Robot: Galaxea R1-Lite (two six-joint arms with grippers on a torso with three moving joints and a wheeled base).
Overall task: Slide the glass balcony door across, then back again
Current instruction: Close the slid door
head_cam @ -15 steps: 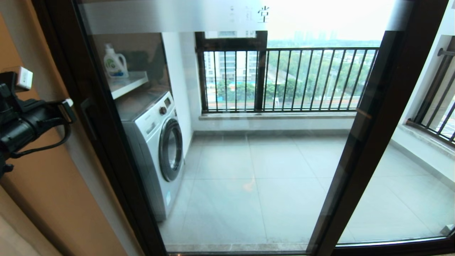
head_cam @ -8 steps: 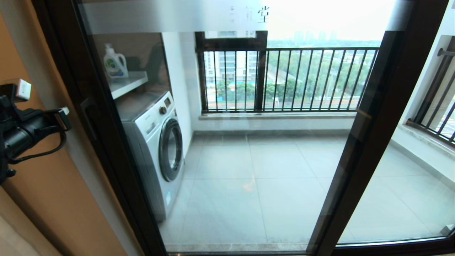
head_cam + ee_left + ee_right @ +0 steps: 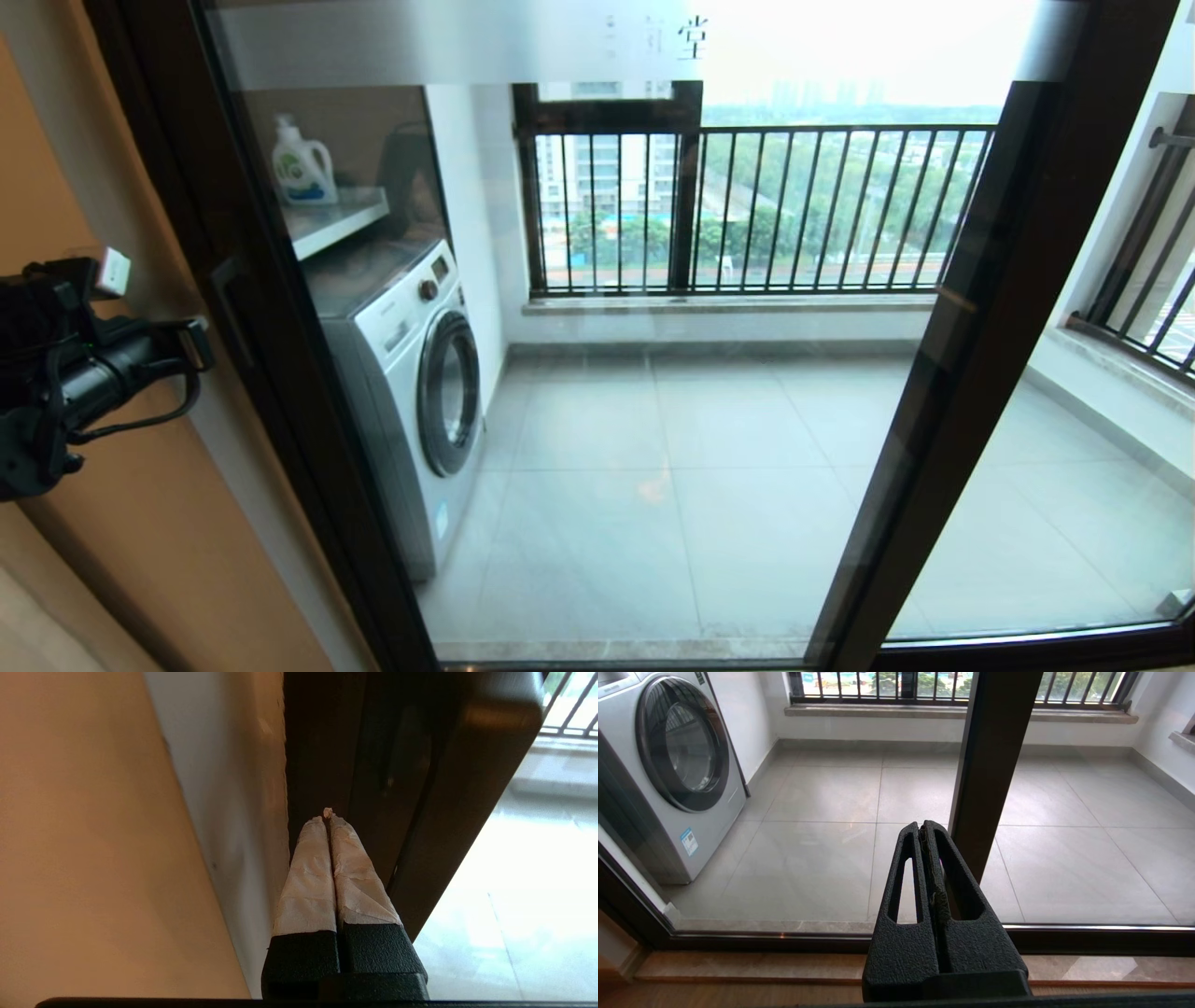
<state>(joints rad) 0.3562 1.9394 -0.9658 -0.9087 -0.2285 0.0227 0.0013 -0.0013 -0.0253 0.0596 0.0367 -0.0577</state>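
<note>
**Taped fingers aimed at the door's handle stile**

White-taped fingers [image 3: 327, 868] of the left gripper [image 3: 328, 814] are pressed together with nothing between them, and their tips point at the dark metal frame just ahead. The wrist view does not settle whether the tips touch that frame or stop just short of it.

Just beyond the tips, a little toward the glass side of them, stands the short black bar handle [image 3: 397, 751], set on the stile of the glass balcony door [image 3: 653, 373]. The handle's long axis runs vertically, along the stile, so a sideways push against it or against the stile edge would carry the panel along its track. From the head view, the left gripper [image 3: 191, 341] hovers just beside the handle [image 3: 231, 313], on the wall side of it, against the tan wall [image 3: 140, 523].

The door itself seems to lie closed against the frame at the handle side, its clear pane reaching across to the dark upright [image 3: 971, 308] well away from the handle. Behind the glass near the handle stands a washing machine [image 3: 420, 373].

The right gripper [image 3: 928, 828], also closed on nothing, hangs low, far from the handle. The left arm is plainly the nearer one for the slide.
</note>
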